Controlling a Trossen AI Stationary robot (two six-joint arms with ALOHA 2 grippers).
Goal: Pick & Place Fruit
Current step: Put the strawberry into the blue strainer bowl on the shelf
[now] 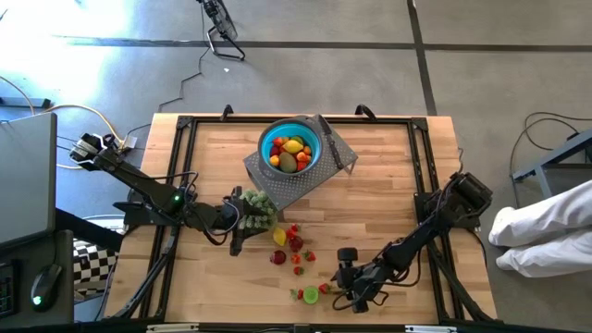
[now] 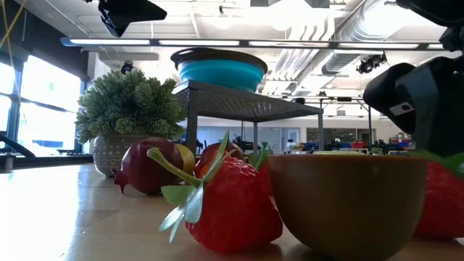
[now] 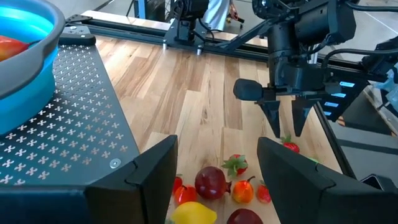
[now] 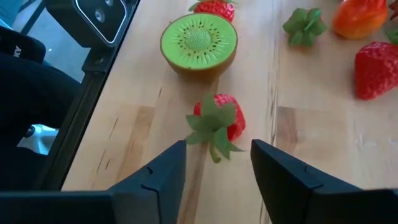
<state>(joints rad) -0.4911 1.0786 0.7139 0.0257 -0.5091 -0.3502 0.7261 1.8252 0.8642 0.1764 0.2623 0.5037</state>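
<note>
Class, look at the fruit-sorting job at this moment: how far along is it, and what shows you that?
Done: several fruits already lie in the blue bowl on the perforated stand.
In hand: the right gripper, open, straddles a strawberry beside the kiwi half, not gripping it yet. The left gripper waits open near the stand.
Left: the loose fruit on the table, including a lemon.

- We see even, bright overhead light; the table (image 1: 388, 185) reads clean in the high view.
- Low view: ceiling strips (image 2: 217, 42) glare, windows wash out, near strawberry (image 2: 232, 206) soft.
- Right wrist view: kiwi half (image 4: 199, 45) sharp, with a soft shadow.
</note>
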